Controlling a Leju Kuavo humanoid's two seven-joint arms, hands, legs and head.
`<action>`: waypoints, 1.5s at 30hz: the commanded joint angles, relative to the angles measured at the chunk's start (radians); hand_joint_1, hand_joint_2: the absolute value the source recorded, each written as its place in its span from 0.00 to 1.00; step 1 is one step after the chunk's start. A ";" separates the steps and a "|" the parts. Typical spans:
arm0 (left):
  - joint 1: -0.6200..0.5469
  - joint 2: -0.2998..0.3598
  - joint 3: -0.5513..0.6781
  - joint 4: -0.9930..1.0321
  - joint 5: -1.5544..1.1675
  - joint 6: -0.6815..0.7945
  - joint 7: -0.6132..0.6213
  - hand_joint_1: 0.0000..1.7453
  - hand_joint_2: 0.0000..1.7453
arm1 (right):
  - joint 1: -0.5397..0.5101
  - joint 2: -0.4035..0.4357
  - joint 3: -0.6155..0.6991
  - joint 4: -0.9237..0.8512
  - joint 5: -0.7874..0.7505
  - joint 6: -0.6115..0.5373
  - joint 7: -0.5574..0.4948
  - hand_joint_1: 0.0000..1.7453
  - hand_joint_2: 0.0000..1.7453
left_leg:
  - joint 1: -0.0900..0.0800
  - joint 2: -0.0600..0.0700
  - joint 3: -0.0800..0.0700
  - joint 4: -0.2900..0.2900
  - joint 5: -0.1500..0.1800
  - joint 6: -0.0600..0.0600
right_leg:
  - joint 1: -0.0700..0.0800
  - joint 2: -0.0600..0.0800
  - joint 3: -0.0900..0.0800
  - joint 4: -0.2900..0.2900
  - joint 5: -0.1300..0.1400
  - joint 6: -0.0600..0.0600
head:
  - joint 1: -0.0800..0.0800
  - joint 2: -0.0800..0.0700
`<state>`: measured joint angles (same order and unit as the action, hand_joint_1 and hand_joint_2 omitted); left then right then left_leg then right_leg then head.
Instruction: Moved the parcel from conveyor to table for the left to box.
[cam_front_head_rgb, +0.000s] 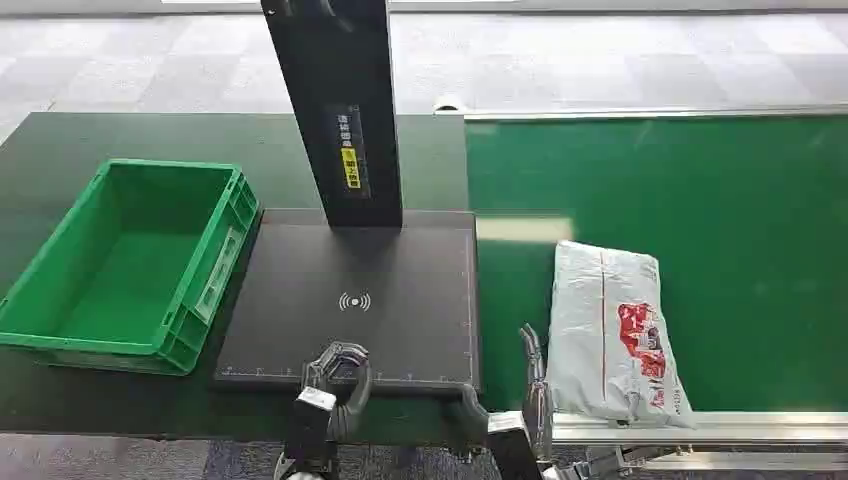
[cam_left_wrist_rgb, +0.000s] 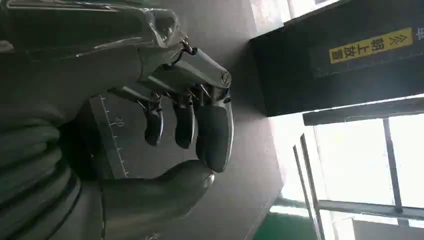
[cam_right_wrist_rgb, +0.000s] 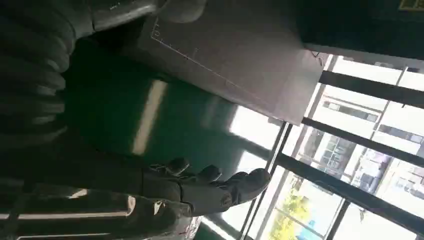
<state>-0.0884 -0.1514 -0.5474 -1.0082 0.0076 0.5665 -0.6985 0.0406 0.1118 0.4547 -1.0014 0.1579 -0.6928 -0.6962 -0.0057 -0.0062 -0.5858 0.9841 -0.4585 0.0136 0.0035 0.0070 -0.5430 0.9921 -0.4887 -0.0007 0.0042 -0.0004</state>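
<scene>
We see the parcel (cam_front_head_rgb: 612, 335), a white plastic mailer bag with a red print, lying flat on the green conveyor belt (cam_front_head_rgb: 700, 190), close to the belt's near metal edge and just to the right of the dark scanning platform (cam_front_head_rgb: 350, 300).

Our right hand (cam_front_head_rgb: 535, 385) stands upright just beside the parcel's left edge, at its near corner. Its fingers (cam_right_wrist_rgb: 235, 185) are stretched out straight and close together, and they hold nothing. From the head view we cannot tell whether the hand touches the bag or stands a little apart from it.

Our left hand (cam_front_head_rgb: 338, 378) hangs over the near edge of the scanning platform. Its fingers (cam_left_wrist_rgb: 212, 135) are curled in toward the thumb (cam_left_wrist_rgb: 165, 190), with the nearest fingertip meeting or nearly meeting the thumb tip, and nothing lies between them.

The platform carries a white wireless symbol (cam_front_head_rgb: 354, 301) near its middle and a ruler scale along its edges. A black post (cam_front_head_rgb: 340, 110) with a yellow label rises from its far side.

To the left of the platform an open green plastic crate (cam_front_head_rgb: 130, 265) sits on the dark green table (cam_front_head_rgb: 60, 150), just beside the platform's left edge.
</scene>
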 joint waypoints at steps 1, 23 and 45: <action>0.095 0.008 0.025 -0.061 -0.038 -0.012 0.000 0.00 1.00 | 0.224 0.090 -0.736 -0.717 0.251 -0.004 0.019 0.00 1.00 | 0.000 0.001 0.003 -0.003 0.000 -0.002 | 0.000 0.000 0.003 -0.003 0.001 0.001 | 0.000 0.000; 0.114 0.006 0.029 -0.096 -0.058 -0.022 0.000 1.00 1.00 | 0.198 0.084 -0.876 -1.033 0.270 0.081 0.084 0.93 1.00 | -0.001 -0.008 0.007 0.000 -0.005 0.003 | -0.002 -0.010 0.004 -0.003 -0.006 0.005 | 0.004 0.000; 0.139 0.005 0.045 -0.132 -0.027 0.025 0.000 0.00 1.00 | 0.081 -0.056 -0.953 -0.818 0.198 0.301 0.435 0.00 1.00 | -0.001 -0.007 0.009 -0.001 -0.005 0.002 | -0.001 -0.009 0.005 -0.005 -0.006 0.005 | 0.004 0.000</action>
<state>0.0282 -0.1549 -0.5196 -1.1200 -0.0522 0.5470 -0.6992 0.2322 0.1869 -0.4070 -2.0436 0.4513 -0.6188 -0.5855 -0.0070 -0.0138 -0.5794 0.9847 -0.4638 0.0175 0.0018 -0.0021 -0.5401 0.9899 -0.4952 0.0037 0.0084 -0.0004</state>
